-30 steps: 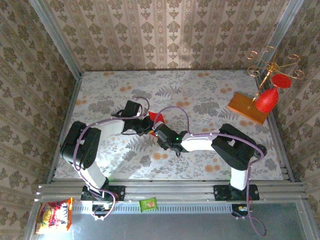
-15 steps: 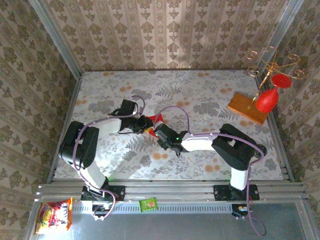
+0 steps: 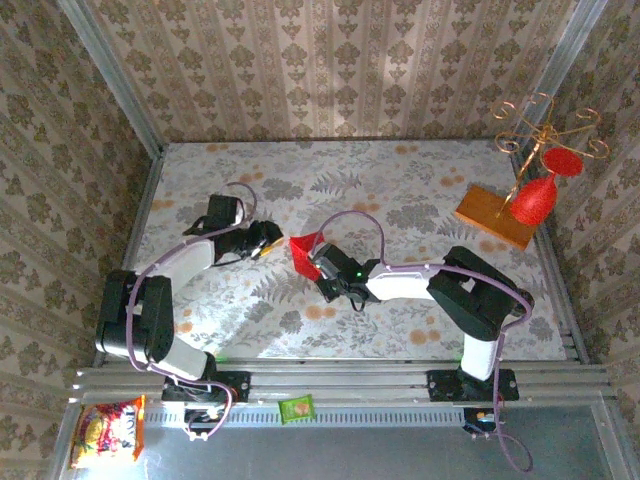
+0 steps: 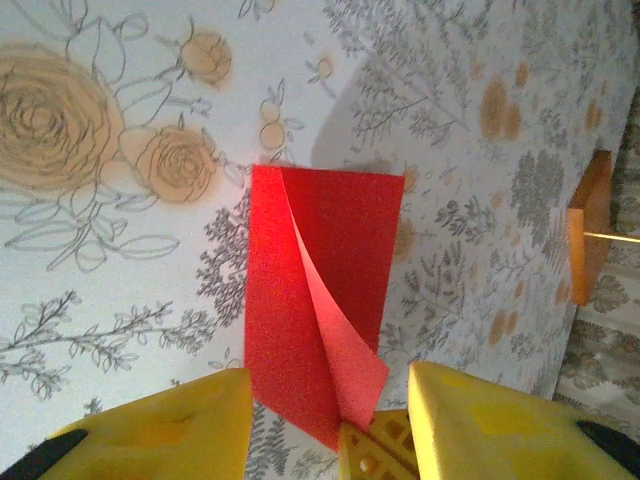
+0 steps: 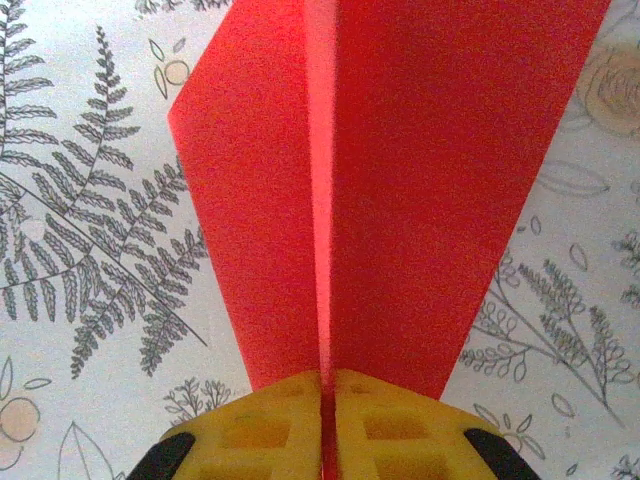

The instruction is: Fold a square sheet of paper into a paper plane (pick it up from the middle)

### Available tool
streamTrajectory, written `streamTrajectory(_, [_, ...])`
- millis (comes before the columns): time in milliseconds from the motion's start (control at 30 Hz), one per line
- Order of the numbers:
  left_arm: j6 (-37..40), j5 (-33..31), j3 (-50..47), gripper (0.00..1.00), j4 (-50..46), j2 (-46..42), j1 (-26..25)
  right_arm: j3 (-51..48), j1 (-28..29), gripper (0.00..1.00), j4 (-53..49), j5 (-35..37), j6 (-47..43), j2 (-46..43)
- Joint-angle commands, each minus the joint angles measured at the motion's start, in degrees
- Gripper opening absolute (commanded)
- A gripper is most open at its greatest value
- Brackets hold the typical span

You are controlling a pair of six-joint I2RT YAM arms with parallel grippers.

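Right gripper [image 5: 322, 395] clamps the paper's [image 5: 400, 180] crease. Left gripper [image 3: 266, 241] gapes empty beside it; open table [image 3: 420, 190] surrounds the paper.

A table [image 3: 400, 180] covered in a pale floral print, grey leaves and orange roses, sits between wallpapered walls; a metal rail [image 3: 340, 372] runs along its near edge. An orange-brown wooden board [image 3: 492, 216] lies flat near the far right corner, angled to the edges.
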Motion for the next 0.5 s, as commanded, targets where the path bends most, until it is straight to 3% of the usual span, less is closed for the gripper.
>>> streamTrajectory(0, [0.4,0.7,-2.3,0.45,0.4,-0.6,-0.2,-1.5,-1.1,0.11,0.4,-5.9,4.3,-1.9])
streamTrajectory(467, [-4.2,5.0,-7.4,0.45,14.7,2.7,-5.6,-8.8,-7.3,0.11,13.6,-22.4,15.7,-1.6])
